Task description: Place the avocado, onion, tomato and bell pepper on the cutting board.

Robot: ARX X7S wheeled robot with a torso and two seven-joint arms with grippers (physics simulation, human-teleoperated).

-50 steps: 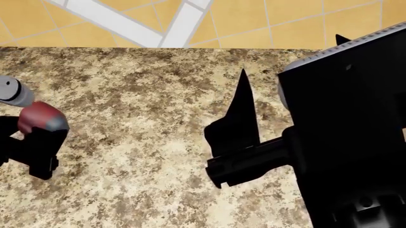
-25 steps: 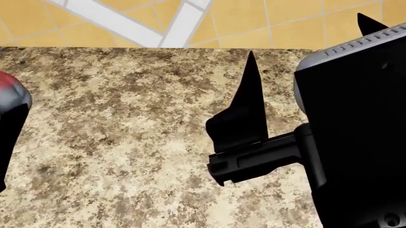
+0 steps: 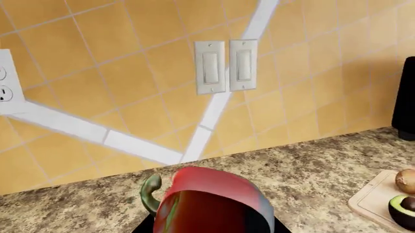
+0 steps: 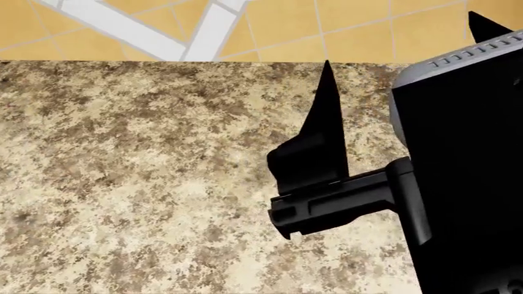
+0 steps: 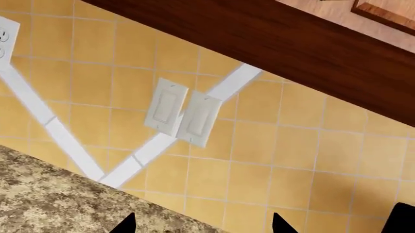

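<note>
Pepper (image 3: 211, 204) fills left wrist view — head view lacks it.

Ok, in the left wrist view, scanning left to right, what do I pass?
Wall outlet → bell pepper in the left claw → pair of light switches above it → cutting board carrying the onion and avocado.

There was one pepper (image 3: 211, 201), one onion (image 3: 406, 180) and one avocado (image 3: 403, 209) half, with one board (image 3: 371, 199) under the last two. On the tiled wall were two switches (image 3: 224, 65) side by side and one outlet (image 3: 5, 80). One granite counter (image 4: 139, 184) ran below.
</note>
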